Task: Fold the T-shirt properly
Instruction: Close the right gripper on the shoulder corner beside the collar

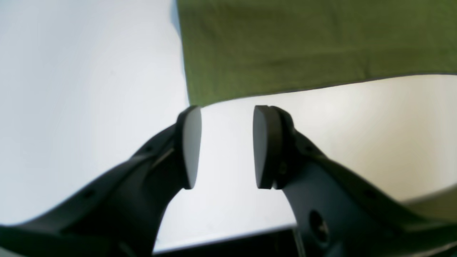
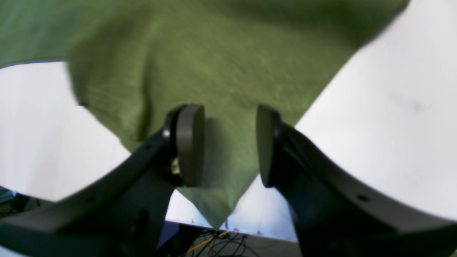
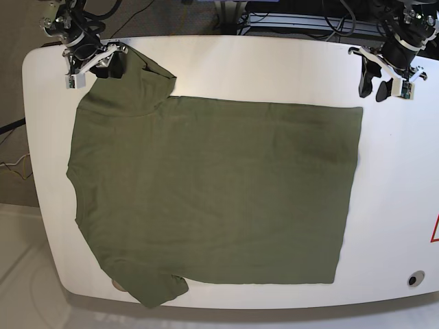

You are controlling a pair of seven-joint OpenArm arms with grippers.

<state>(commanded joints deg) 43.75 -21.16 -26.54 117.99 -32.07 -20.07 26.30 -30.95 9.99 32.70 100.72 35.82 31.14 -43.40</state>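
Table: a white rounded tabletop is carrying everything; bare surface is showing along the far edge and down the side where the left arm stands.

T-shirt: the olive-green shirt is lying spread flat across most of the table, hem pointing toward the left arm's side, shoulders toward the right arm's side. No fold is showing in the body. One sleeve is reaching to the far corner, the other is hanging near the front edge, slightly rumpled.

Progress: judging by the flat, full spread, the folding is not begun; at most the laying-out is done. Sleeves and body are all waiting to be brought over.

Right gripper: it is hovering over the far sleeve with its jaws apart. In the right wrist view the sleeve tip is lying between and beneath the pads, which are not pinching it.

Left gripper: it is standing just beyond the far hem corner, jaws apart and holding nothing; in the left wrist view only bare table is showing between the pads.

Next, as a guess: each gripper is positioned to take its nearest corner.
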